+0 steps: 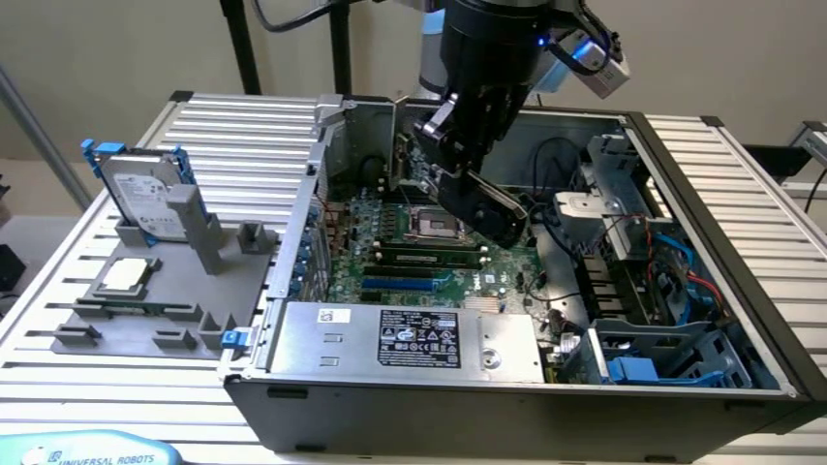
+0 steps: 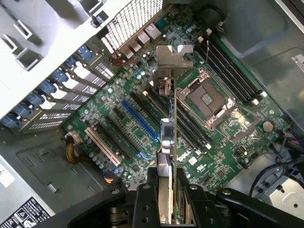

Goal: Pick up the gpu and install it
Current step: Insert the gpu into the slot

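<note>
While the tool pinches it, the gpu hangs edge-on above the motherboard.

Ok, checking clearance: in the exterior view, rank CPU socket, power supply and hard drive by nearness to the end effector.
1. CPU socket, just below the end effector.
2. Power supply, in the foreground.
3. Hard drive, far off at the exterior view's left.

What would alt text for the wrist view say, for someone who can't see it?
The robot's fingers clamp the gpu, seen edge-on with its silver bracket at the far end, above a green motherboard. A CPU socket lies to one side of the card and a blue slot to the other.
</note>
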### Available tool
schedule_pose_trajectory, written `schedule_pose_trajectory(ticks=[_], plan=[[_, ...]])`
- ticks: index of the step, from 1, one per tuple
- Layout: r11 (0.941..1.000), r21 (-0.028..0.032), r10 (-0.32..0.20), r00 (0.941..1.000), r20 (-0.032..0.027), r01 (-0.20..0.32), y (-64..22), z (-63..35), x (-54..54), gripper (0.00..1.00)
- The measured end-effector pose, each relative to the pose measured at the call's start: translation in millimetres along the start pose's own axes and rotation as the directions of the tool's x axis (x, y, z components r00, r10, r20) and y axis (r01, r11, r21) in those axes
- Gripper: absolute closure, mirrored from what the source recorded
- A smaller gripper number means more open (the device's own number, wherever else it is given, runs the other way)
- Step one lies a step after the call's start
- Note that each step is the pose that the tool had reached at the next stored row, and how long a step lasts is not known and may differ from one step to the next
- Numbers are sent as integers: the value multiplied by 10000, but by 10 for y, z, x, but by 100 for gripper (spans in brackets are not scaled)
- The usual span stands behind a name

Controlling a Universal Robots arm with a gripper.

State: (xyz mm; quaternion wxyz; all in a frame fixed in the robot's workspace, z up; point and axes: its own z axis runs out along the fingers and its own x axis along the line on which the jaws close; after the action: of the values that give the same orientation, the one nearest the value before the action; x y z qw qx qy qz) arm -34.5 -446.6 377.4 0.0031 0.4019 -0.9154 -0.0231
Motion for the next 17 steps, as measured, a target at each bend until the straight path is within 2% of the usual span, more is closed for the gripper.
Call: schedule_pose_trajectory(ticks=[4, 9, 13, 17], plan=[[9973, -9, -734, 9973, -32, 734, -2, 35, 1, 73], [9867, -23, -1626, 9867, -68, 1625, -3, 77, 1, 73], [9723, -36, -2336, 9723, -98, 2336, -5, 111, 1, 73], [9525, -52, -3044, 9525, -125, 3044, -7, 146, 2, 73]])
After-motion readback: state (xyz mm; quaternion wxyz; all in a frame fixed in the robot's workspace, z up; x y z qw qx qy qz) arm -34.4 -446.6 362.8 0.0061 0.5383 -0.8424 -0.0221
